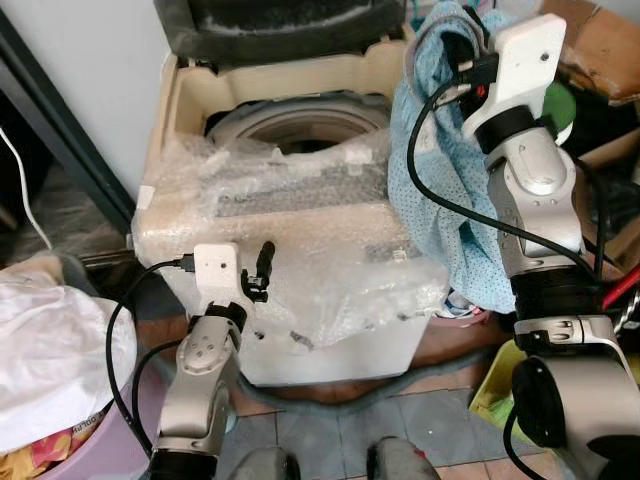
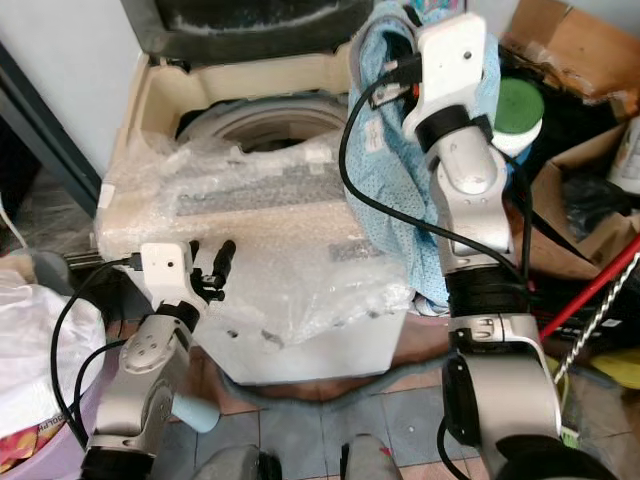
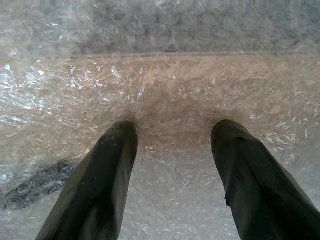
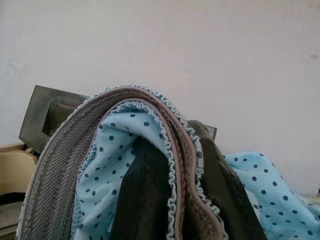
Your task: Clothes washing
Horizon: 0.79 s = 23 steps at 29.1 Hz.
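— Nearest to the head camera, what do you see?

— Two grey feet on the tiled floor, and just above them the left arm, its left gripper raised against the front of the washing machine. Its two black fingers stand apart, tips pressed on the bubble wrap that covers the machine's front and top panel.

— Is the machine open?

— Yes. The dark lid is tipped up at the back, and the round drum opening shows behind the wrap. What lies inside the drum I cannot tell.

— And the laundry?

— A light blue garment with dark dots and a grey-brown ruffled band hangs from the right gripper, held high beside the machine's right rear corner. The fingers are clamped on it, cloth draped over and between them, and the rest trails down along the right arm.

— Other containers?

— A purple bin at the robot's left, holding a white cloth and some coloured scraps. A cardboard box sits at the right, with a green-lidded jar beside it.
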Available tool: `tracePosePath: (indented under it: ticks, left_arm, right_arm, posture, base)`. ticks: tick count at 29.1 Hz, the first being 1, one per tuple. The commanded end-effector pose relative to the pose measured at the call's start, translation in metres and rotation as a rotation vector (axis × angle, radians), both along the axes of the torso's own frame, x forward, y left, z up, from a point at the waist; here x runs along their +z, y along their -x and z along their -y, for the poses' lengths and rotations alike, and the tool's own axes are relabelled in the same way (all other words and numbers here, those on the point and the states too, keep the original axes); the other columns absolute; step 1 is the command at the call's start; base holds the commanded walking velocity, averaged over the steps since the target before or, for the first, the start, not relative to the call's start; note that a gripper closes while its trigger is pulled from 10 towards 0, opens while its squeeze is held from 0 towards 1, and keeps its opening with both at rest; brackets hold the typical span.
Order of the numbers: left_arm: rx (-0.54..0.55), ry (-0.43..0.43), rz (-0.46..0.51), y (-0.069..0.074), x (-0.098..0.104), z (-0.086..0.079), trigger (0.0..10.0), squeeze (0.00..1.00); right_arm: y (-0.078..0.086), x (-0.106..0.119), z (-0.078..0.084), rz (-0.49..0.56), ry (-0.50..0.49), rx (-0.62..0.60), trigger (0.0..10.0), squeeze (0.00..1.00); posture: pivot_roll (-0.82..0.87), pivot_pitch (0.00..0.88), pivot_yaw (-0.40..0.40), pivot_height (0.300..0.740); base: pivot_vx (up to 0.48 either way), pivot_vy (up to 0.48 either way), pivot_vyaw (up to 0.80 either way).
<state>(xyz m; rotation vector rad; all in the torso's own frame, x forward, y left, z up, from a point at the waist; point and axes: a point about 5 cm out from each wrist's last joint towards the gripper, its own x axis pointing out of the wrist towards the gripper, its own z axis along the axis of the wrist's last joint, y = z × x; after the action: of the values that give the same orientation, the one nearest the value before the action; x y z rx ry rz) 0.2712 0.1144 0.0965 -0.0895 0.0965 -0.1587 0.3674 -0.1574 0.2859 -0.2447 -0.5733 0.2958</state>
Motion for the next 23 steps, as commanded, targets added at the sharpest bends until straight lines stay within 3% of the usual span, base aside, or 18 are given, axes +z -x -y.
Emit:
tracePosePath:
  ticks: [1,5,7,8,10,13,15,19,23]
  left_arm:
    - [0.035,-0.024,-0.025,0.000,-0.003,-0.008,10.0,0.00]
    - [0.049,-0.040,-0.037,0.001,-0.005,-0.009,10.0,0.00]
    - [0.087,-0.095,-0.078,0.003,-0.011,-0.017,10.0,0.00]
    - [0.117,-0.147,-0.166,0.010,-0.025,-0.030,10.0,0.00]
    - [0.143,-0.156,-0.236,0.016,-0.035,-0.039,10.0,0.00]
    - [0.182,-0.149,-0.252,0.022,-0.037,-0.050,10.0,0.00]
    - [0.208,-0.193,-0.254,0.032,-0.038,-0.061,10.0,0.00]
    - [0.224,-0.198,-0.282,0.041,-0.041,-0.065,10.0,0.00]
    - [0.233,-0.205,-0.292,0.047,-0.039,-0.066,10.0,0.00]
  right_arm:
    - [0.000,0.016,-0.011,0.054,0.001,0.069,10.0,0.00]
    - [-0.003,0.021,-0.014,0.055,0.016,0.117,10.0,0.00]
    - [-0.006,0.028,-0.019,0.056,0.037,0.158,10.0,0.00]
    - [-0.010,0.035,-0.022,0.058,0.046,0.182,10.0,0.00]
    - [-0.012,0.039,-0.023,0.060,0.047,0.189,10.0,0.00]
    - [-0.016,0.045,-0.024,0.064,0.049,0.194,10.0,0.00]
    - [-0.021,0.049,-0.028,0.060,0.038,0.207,10.0,0.00]
    - [-0.027,0.054,-0.032,0.049,0.031,0.215,10.0,0.00]
    - [-0.039,0.072,-0.033,0.026,0.002,0.094,10.0,0.00]
  posture:
    - [-0.04,0.061,0.056,0.740]
    - [-0.03,0.057,0.056,0.740]
    - [-0.02,0.053,0.054,0.740]
    - [-0.01,0.051,0.050,0.740]
    - [0.00,0.051,0.046,0.740]
    - [0.02,0.055,0.039,0.740]
    - [0.04,0.059,0.033,0.740]
    - [0.07,0.068,0.023,0.740]
    - [0.09,0.076,0.010,0.740]
  base:
    - [0.000,0.000,0.53]
    - [0.000,0.000,0.53]
    - [0.000,0.000,0.53]
    - [0.000,0.000,0.52]
    - [0.000,0.000,0.52]
    - [0.000,0.000,0.51]
    - [0.000,0.000,0.46]
    - [0.000,0.000,0.23]
    - [0.000,0.000,0.00]
